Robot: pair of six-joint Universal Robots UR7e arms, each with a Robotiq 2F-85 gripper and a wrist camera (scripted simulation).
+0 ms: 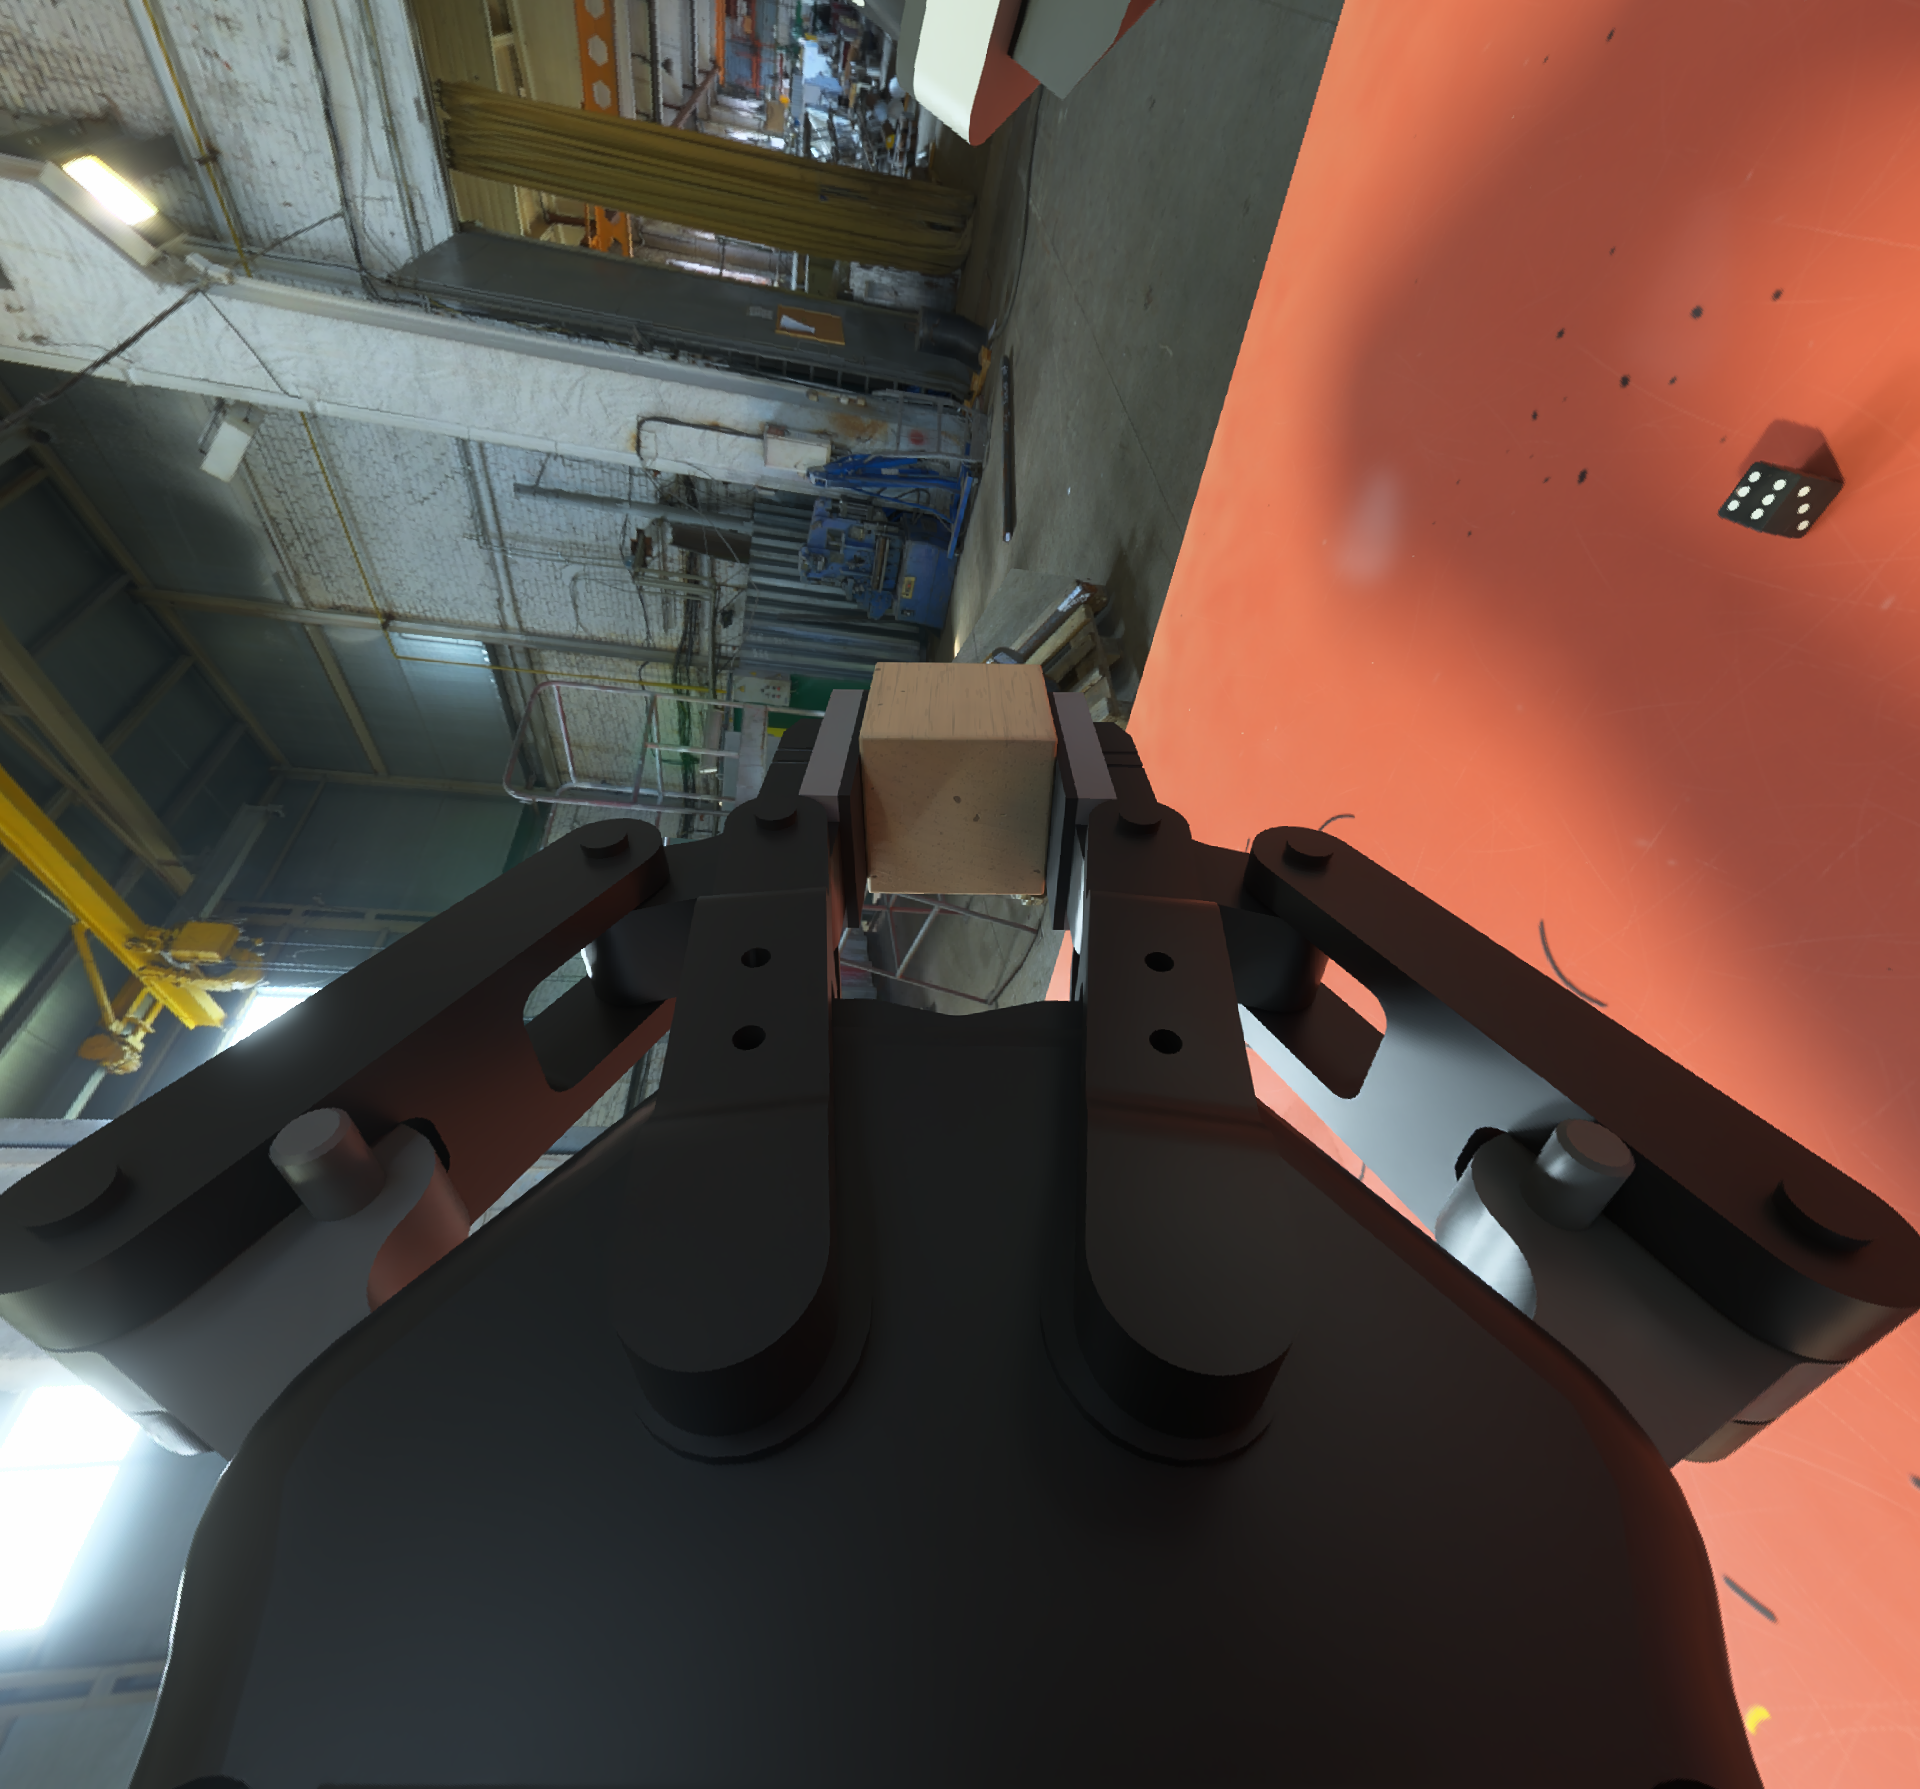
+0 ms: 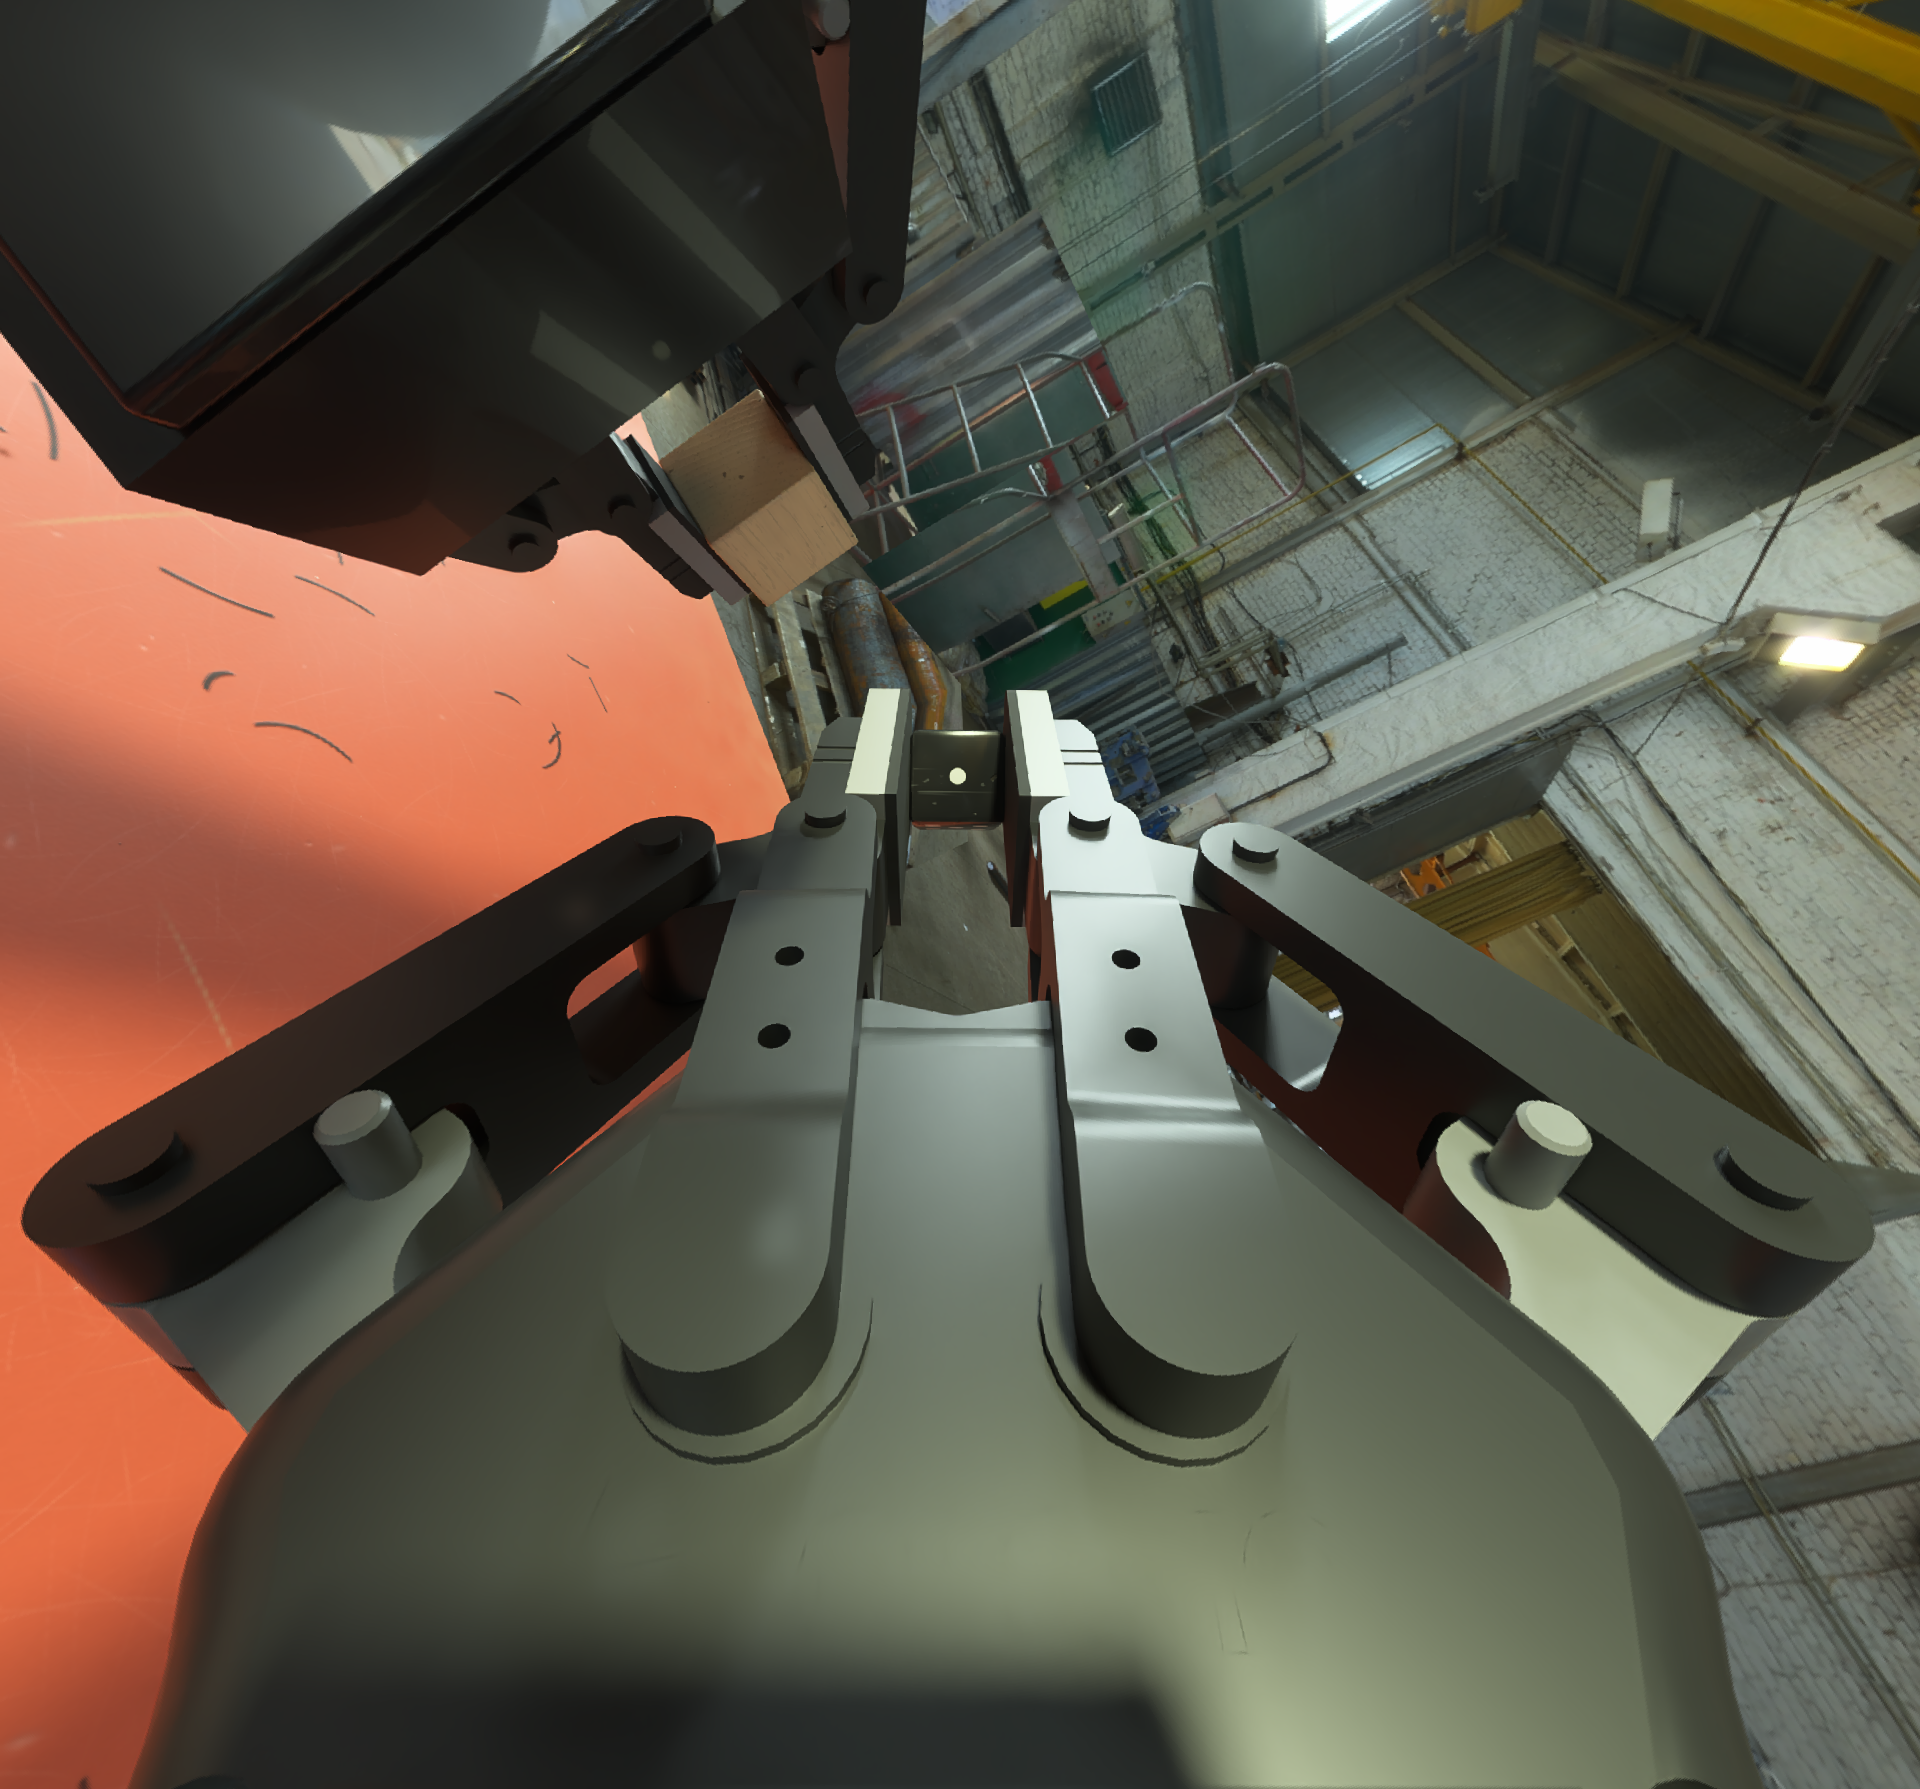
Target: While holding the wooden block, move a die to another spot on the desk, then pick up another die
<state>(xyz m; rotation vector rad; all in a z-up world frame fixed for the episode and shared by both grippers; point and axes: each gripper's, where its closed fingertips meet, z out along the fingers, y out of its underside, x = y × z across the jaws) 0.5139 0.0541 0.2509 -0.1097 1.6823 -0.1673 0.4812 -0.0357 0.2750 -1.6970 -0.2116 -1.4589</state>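
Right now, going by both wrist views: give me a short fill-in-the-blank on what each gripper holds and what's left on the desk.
1. The left gripper is shut on the ____ block.
2. The right gripper is shut on a black ____ whose visible face shows one white pip.
3. The second die rests on the ____ desk, untouched by either gripper.
4. The face of that resting die turned toward the left wrist view shows ____ pips.

Missing words: wooden; die; orange; six

left hand [image 1: 956, 783] clamped tight; right hand [image 2: 956, 773] likewise (both raised, level).
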